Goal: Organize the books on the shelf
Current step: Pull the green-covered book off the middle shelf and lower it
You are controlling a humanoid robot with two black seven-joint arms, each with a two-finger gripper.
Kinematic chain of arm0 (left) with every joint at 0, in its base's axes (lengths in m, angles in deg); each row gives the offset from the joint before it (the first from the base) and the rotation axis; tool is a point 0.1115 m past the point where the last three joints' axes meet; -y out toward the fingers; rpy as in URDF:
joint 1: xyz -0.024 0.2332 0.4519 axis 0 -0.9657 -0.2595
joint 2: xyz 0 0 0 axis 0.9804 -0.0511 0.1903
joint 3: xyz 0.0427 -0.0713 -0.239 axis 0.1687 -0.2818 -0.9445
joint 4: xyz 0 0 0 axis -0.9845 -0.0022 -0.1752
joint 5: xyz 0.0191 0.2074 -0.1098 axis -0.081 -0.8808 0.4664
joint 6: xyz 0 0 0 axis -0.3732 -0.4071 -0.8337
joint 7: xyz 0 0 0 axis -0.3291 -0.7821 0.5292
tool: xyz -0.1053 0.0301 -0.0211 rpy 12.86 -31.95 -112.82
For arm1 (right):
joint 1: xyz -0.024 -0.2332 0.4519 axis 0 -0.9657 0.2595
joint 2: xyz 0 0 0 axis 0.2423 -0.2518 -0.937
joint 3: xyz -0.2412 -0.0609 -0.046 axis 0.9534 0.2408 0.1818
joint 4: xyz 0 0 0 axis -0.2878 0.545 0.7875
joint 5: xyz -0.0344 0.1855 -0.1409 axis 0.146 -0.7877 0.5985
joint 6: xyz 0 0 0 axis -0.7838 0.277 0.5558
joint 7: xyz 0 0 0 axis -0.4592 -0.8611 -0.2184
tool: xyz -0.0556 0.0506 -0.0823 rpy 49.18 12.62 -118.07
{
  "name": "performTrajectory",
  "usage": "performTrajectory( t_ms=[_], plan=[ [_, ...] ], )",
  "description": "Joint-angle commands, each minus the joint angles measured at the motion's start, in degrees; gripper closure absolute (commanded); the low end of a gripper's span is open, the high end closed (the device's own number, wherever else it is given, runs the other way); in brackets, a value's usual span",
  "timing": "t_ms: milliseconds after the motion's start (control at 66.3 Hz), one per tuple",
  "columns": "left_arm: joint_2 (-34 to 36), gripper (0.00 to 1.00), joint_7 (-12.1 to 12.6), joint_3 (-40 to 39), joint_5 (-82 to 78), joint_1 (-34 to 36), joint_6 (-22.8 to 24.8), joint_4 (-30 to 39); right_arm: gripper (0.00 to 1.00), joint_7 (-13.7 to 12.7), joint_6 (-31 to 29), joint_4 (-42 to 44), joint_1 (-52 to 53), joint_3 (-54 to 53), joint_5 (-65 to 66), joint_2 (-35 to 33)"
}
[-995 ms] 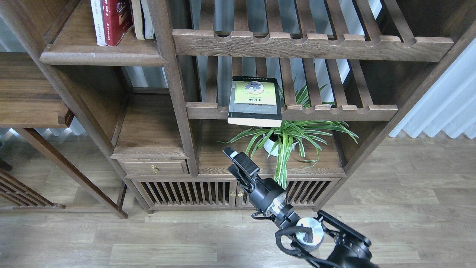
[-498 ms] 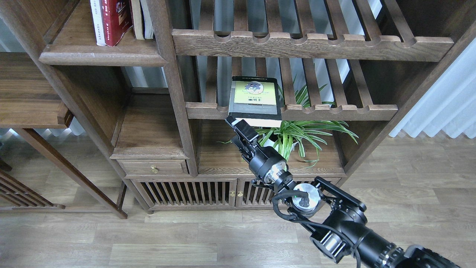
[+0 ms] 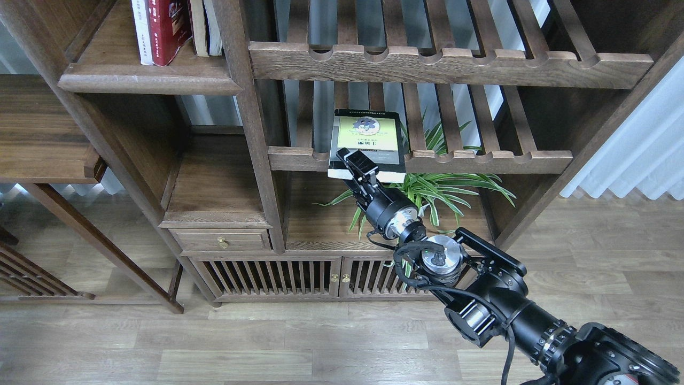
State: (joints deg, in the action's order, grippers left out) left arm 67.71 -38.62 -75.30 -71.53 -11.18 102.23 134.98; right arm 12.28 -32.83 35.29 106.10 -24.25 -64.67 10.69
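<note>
Red book (image 3: 169, 29) stands on the shelf (image 3: 144, 80); right tool (image 3: 357, 164) overlaps the black-grey book's (image 3: 367, 140) front edge, grip unclear

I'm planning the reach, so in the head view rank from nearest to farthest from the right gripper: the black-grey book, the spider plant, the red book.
From the right gripper:
1. Black-grey book, right at its fingers, on the slatted rack.
2. Spider plant, lower right.
3. Red book, upper left on the shelf.

The right gripper (image 3: 354, 162) reaches the near edge of the black-grey book (image 3: 367, 133) lying on a slatted rack (image 3: 481, 159). Far left, the red book (image 3: 166, 27) stands on the shelf (image 3: 144, 80).
</note>
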Motion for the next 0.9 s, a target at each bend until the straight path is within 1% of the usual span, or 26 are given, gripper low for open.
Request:
performTrajectory(
  t_ms=[0, 60, 136, 151, 166, 181, 196, 211, 226, 256, 317, 347, 422, 573, 754, 845, 890],
  plan=[
    [-0.1, 0.01, 0.0, -0.1, 0.0, 0.0, 0.0, 0.1, 0.33, 0.6, 3.7, 0.0, 0.0, -1.7, -0.3, 0.0],
    [-0.1, 0.01, 0.0, -0.1, 0.0, 0.0, 0.0, 0.4, 0.36, 0.9, 5.9, 0.0, 0.0, -3.1, -0.5, 0.0],
    [-0.1, 0.01, 0.0, -0.4, 0.0, 0.0, 0.0, 0.4, 0.46, 1.0, 6.9, 0.0, 0.0, -4.9, -0.7, 0.0],
    [-0.1, 0.01, 0.0, -0.5, 0.0, 0.0, 0.0, 0.4, 0.52, 1.1, 6.9, 0.0, 0.0, -5.6, -0.8, 0.0],
    [0.0, 0.01, 0.0, -0.6, 0.0, 0.0, 0.0, 0.4, 0.54, 1.2, 6.9, 0.0, 0.0, -5.8, -0.9, 0.0],
    [-0.1, 0.0, 0.0, -0.7, 0.0, 0.0, 0.0, 0.4, 0.6, 1.4, 6.9, 0.0, 0.0, -6.4, -1.1, 0.0],
    [-0.1, 0.01, 0.0, -0.7, 0.0, 0.0, 0.0, 0.4, 0.65, 1.6, 6.8, 0.0, 0.0, -6.7, -1.3, 0.0],
    [-0.1, 0.01, 0.0, -0.8, 0.0, 0.0, 0.0, 0.4, 0.68, 1.7, 6.8, -0.1, 0.0, -7.0, -1.5, 0.0],
    [0.0, 0.01, 0.0, -0.8, 0.0, 0.0, 0.0, 0.4, 0.74, 2.1, 6.7, -0.2, 0.0, -7.4, -1.8, 0.0],
    [-0.1, 0.01, 0.0, -0.8, 0.0, 0.0, 0.0, 0.4, 0.79, 2.4, 6.5, -0.4, 0.0, -7.7, -2.2, 0.0],
    [-0.1, 0.01, 0.0, -0.8, 0.0, 0.0, 0.0, 0.4, 0.8, 2.5, 6.5, -0.5, 0.0, -7.6, -2.3, 0.0],
    [-0.1, 0.01, 0.0, -0.9, 0.0, -0.1, 0.0, 0.3, 0.83, 2.4, 6.4, -0.6, 0.0, -7.5, -2.3, 0.0],
    [-0.1, 0.01, 0.0, -0.9, 0.0, -0.1, 0.0, 0.3, 0.84, 2.2, 6.1, -0.9, -0.2, -7.4, -2.2, 0.0],
    [-1.9, 0.0, 0.0, -0.8, 0.0, -0.3, 0.0, 0.1, 0.84, 1.0, 5.4, -5.8, -3.7, -7.3, -1.7, 0.0],
    [-7.2, 0.0, -0.2, 0.2, 0.5, -0.4, 0.0, 0.1, 0.84, -2.3, 4.6, -17.0, -13.6, -7.2, 1.4, 0.0],
    [-9.1, 0.0, -0.2, 0.8, 1.1, -1.6, 0.0, 0.0, 0.84, -4.4, 1.6, -21.7, -19.0, -7.2, 3.5, 0.0],
    [-10.1, 0.0, -0.2, 1.2, 1.7, -2.4, 0.0, 0.0, 0.84, -6.3, -1.6, -23.7, -21.9, -7.1, 5.2, 0.0]
  ],
)
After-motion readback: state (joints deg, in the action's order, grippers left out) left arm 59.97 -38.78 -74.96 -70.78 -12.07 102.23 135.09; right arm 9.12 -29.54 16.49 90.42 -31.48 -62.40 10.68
